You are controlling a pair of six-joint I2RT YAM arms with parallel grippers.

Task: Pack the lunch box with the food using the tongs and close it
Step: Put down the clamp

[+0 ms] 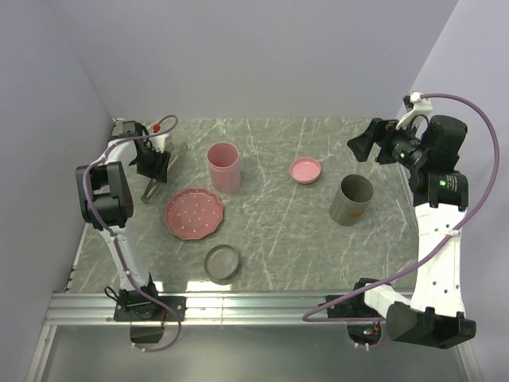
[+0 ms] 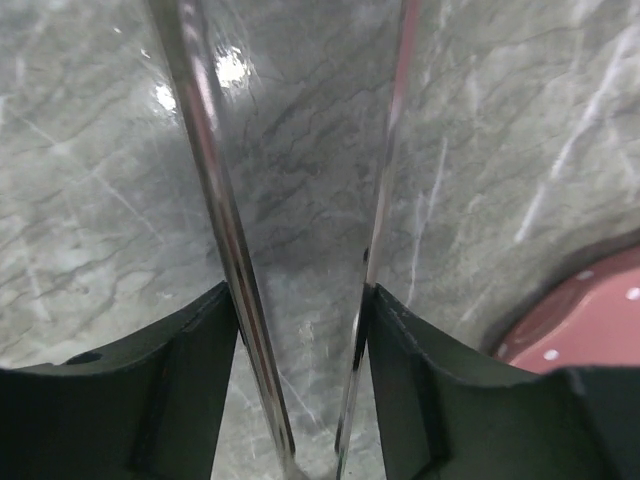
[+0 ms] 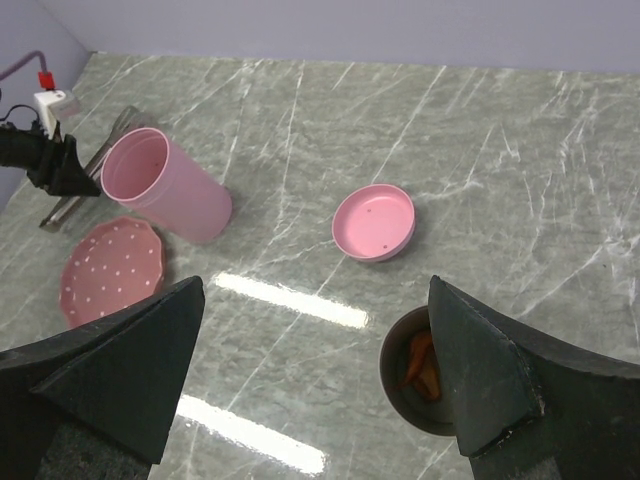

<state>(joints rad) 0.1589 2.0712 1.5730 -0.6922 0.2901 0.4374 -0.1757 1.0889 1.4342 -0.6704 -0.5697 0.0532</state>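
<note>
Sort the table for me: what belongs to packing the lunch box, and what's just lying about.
Job: tongs, grey container, orange food inside it, grey lid.
Lying about: pink cup, pink bowl, dotted plate, apparently empty.

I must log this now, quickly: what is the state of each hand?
Left hand: opening around the tongs, one finger against each arm.
Right hand: open wide, holding nothing.

From my seat the tongs [image 2: 230,250] look like polished, mirror-bright metal. The marble-pattern tabletop [image 3: 300,130] is smooth and glossy too, with lights bouncing off it. The left gripper's fingers [image 2: 130,400] read as matt black plastic — the pink cup [image 3: 185,205] as smooth plastic.
</note>
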